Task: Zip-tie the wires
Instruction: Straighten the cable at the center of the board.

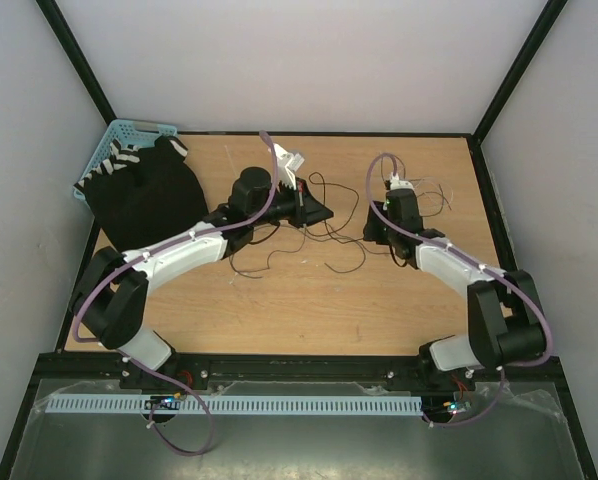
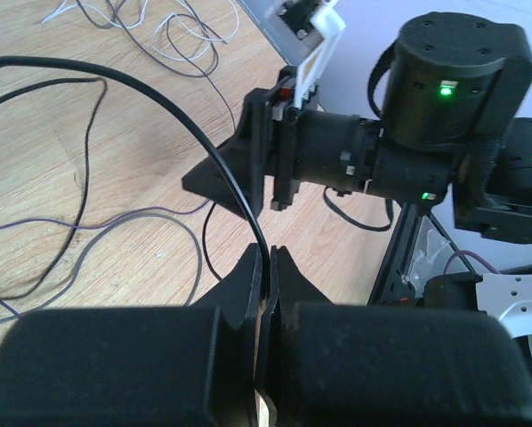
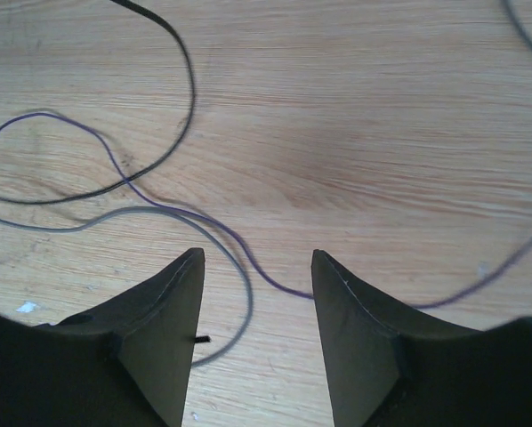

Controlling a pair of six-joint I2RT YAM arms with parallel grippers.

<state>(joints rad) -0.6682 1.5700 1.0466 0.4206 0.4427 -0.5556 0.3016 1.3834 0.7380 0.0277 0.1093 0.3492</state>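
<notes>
Wires (image 2: 211, 153) lie on the wooden table (image 3: 382, 133). The left gripper (image 2: 266, 256) is clenched on one black strand, which arcs away ahead and to its left. The right gripper (image 3: 257, 258) is released; purple and grey strands cross between its fingers, and a black loop lies farther ahead-left.

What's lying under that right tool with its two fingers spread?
Wooden table, with a thin purple wire and a grey wire crossing beneath the gap of the right tool. Anything directly under its black fingers is hidden.
</notes>
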